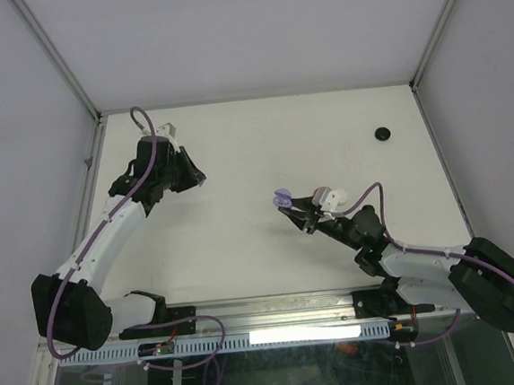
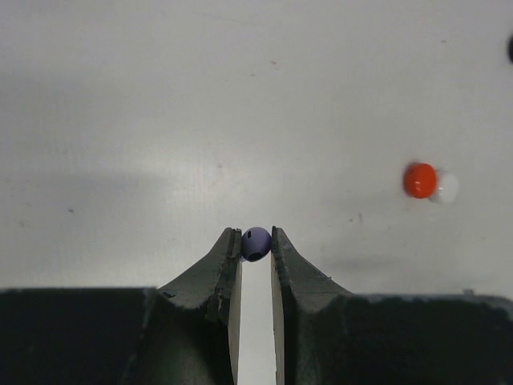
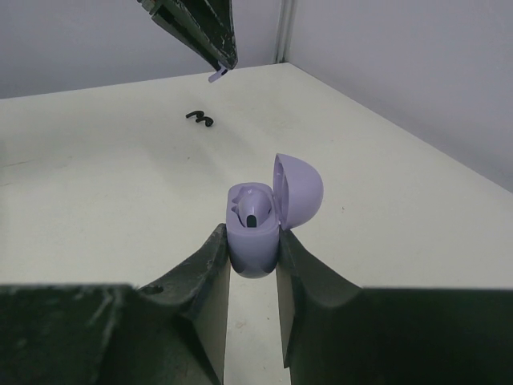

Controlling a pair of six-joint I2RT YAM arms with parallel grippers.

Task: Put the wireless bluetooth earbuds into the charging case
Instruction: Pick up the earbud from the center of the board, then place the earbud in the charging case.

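Observation:
My left gripper is shut on a lavender earbud, pinched at the very fingertips; in the top view this gripper sits at the left of the table. My right gripper is shut on the lavender charging case, upright with its lid open to the right. One lavender earbud sits inside. In the top view the case is near the table's middle. The left fingers show at the top of the right wrist view, with the held earbud at their tip.
A round red piece lies on the table touching a white one, right of my left gripper. A small curled black piece lies beyond the case. A round black piece sits at the back right. Walls enclose the table.

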